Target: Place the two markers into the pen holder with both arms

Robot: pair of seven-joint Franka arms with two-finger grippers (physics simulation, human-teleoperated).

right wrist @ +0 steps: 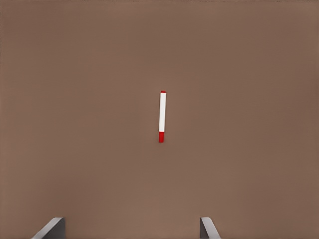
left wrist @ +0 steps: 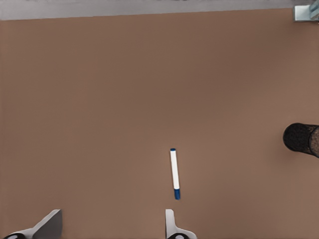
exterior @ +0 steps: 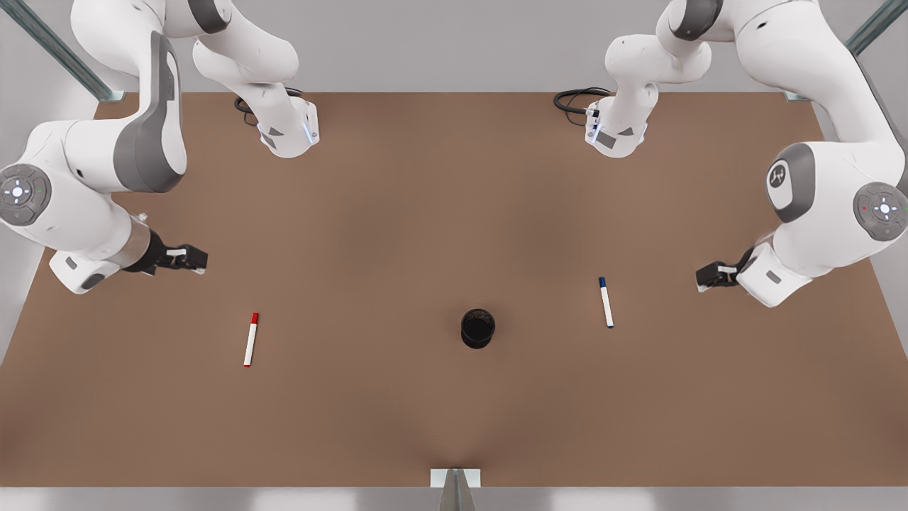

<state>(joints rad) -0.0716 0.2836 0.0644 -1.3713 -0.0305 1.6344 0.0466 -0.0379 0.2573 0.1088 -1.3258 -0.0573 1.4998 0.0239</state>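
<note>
Both markers lie flat on the brown table, neither yet touched; I judge the task at its opening step, the approach.

From my console, the left gripper, on the front view's right, hovers above the table with fingers spread and nothing between them. The blue-capped marker lies near it, at about 8 o'clock from the gripper in the front view.

The right gripper, on the front view's left, hangs likewise spread and empty. The red-capped marker lies at about 5 o'clock from it.

The black pen holder stands upright between the two markers, nearer the blue one, roughly at that marker's 8 o'clock, its mouth open.

Next, I judge, each gripper must descend over its own marker, fingers straddling the barrel across its width, before pinching.

Count: two markers, one pen holder, two arms, two grippers.
</note>
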